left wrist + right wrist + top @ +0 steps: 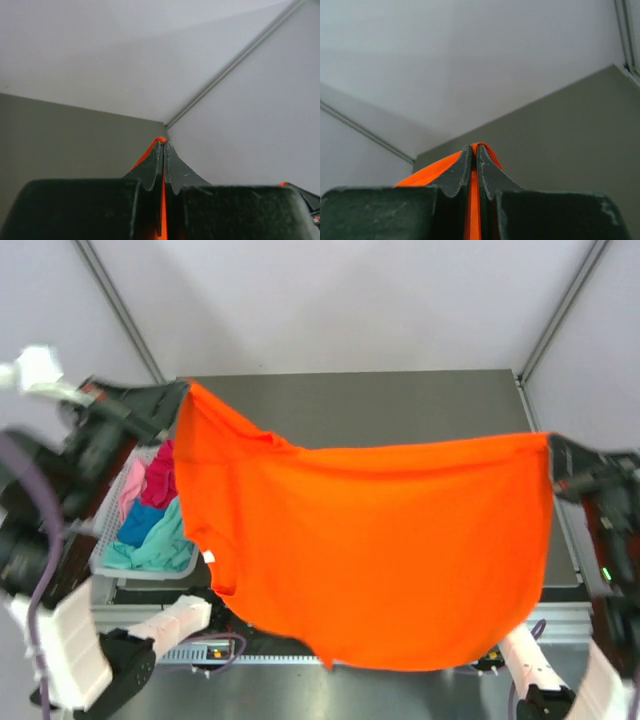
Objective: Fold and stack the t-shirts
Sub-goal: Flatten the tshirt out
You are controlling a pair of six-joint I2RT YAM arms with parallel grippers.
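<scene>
Orange t-shirt (380, 540) is held stretched wide above the table (400, 405), one corner clamped tight between the jaws of the left gripper (176, 396) and another in the right gripper (553, 453), seemingly to be laid flat for folding.

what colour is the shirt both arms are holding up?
Plain bright orange: the soft cloth t-shirt is that colour all over. It shows best in the top external view.

Plain orange t-shirt (380, 540); magenta, pink, teal shirts (152, 512).
</scene>
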